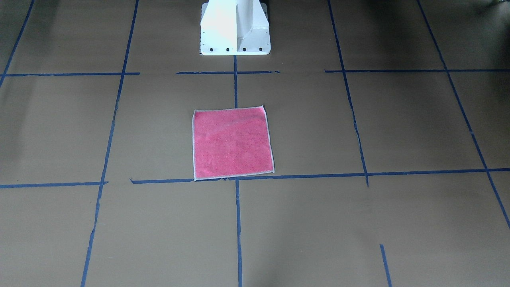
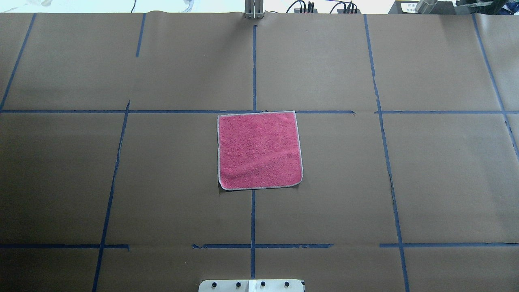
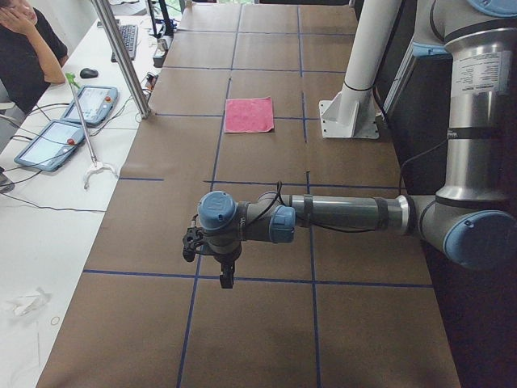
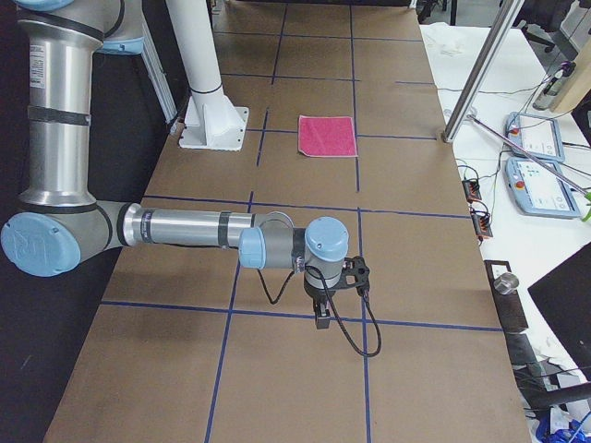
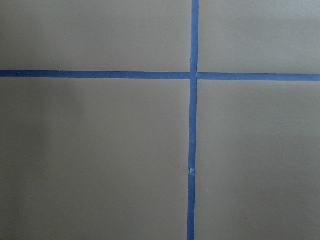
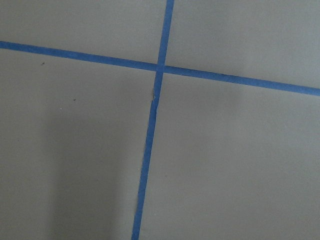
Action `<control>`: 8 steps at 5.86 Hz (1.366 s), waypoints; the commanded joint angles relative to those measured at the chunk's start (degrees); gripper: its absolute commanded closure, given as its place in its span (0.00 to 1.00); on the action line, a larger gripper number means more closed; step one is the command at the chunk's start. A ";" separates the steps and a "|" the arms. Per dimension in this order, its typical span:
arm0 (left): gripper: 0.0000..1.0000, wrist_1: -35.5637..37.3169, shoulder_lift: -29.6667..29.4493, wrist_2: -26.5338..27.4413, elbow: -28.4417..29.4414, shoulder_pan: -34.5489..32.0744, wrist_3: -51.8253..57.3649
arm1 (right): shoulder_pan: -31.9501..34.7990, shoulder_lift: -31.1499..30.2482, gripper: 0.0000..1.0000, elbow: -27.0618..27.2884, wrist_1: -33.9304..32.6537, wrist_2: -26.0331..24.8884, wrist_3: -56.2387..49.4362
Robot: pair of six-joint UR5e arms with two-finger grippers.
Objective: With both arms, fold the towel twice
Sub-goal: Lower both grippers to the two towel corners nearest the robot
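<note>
Towel (image 2: 259, 151): it lies flat and unfolded in the middle of the surface (image 2: 121, 182), pink-red face up, whitish edge showing all round.
Towel's place: in the overhead view its 12 o'clock edge runs along a blue tape line (image 2: 182, 111), and my white pedestal (image 2: 251, 285) sits at its 6 o'clock.
My left claw (image 3: 212, 257): it hangs over bare brown paper, well apart from the towel; I cannot tell whether it is spread or pressed together.
My right claw (image 4: 337, 291): likewise over bare paper, well apart from the towel; spread or pressed together, I cannot tell.
My arms: the left arm (image 3: 339, 214) and the right arm (image 4: 185, 228) each reach out level above the surface.
Wrist views: each shows only paper and a tape crossing.
</note>
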 commanded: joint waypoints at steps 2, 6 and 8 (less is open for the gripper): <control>0.00 0.00 -0.09 0.01 -0.09 0.00 0.00 | -0.10 0.13 0.00 -0.12 -0.05 -0.42 0.27; 0.00 -0.09 -1.83 0.18 -1.05 0.96 -1.13 | -2.89 2.74 0.00 0.39 -0.05 -0.16 1.23; 0.00 0.44 -11.20 0.62 -0.79 11.80 -12.60 | -11.14 10.81 0.00 -0.04 -0.31 -0.33 10.41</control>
